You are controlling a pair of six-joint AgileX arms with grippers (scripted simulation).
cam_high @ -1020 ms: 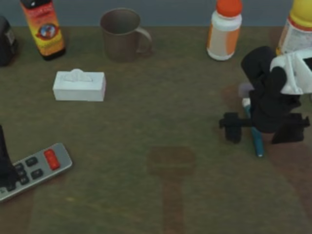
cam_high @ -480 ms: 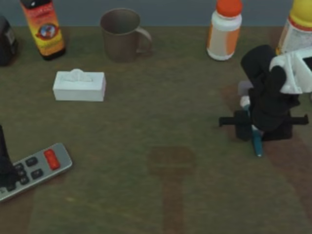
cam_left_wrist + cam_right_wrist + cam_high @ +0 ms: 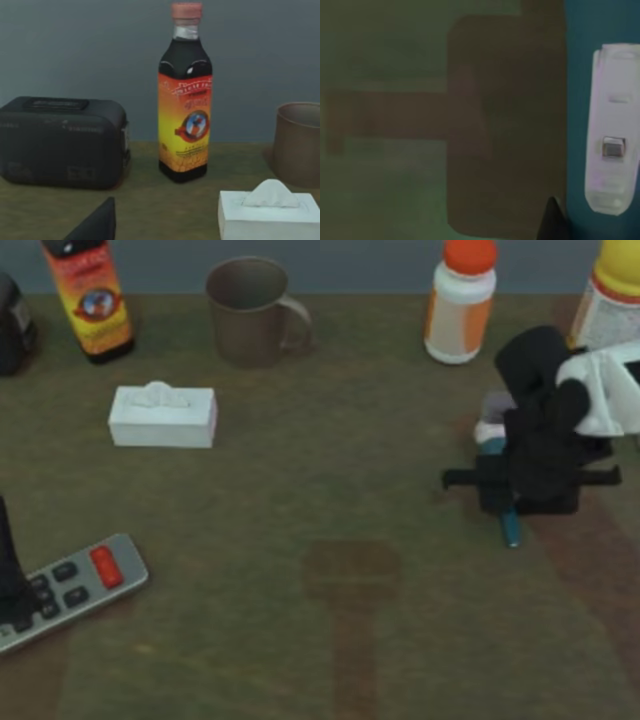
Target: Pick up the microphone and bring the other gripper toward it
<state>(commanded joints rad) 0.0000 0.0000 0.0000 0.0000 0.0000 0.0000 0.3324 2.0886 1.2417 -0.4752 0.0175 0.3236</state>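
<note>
While your right gripper (image 3: 528, 490) sits clamped around the microphone (image 3: 509, 528) near the right edge of the worktop (image 3: 330, 640), you can see the toy's teal handle tip poking out below the black fingers and its white head (image 3: 490, 428) showing just above them in the top view. Up close in the right wrist view, the microphone (image 3: 600, 115) fills the frame's side — teal body, white button strip (image 3: 615, 145) with one small grey button — and a dark fingertip (image 3: 551, 222) rests right against it. From these views you cannot tell whether the microphone is clear of the worktop.

Over on the left edge, your left gripper (image 3: 10, 585) is parked beside the grey remote (image 3: 75, 588) with its red button; whether its fingers are spread or closed, you cannot tell — only a black sliver (image 3: 97, 225) of it shows in the left wrist view.

Along the back edge you have a dark sauce bottle (image 3: 88, 298) with an orange label, a brown mug (image 3: 252, 310), a white bottle (image 3: 460, 302) with an orange cap, and a yellow-capped container (image 3: 610, 300) at the back right corner. A black box (image 3: 62, 141) stands at the back left corner, next to the sauce bottle. A white tissue box (image 3: 163, 416) lies in front of the mug, well apart from the microphone.
</note>
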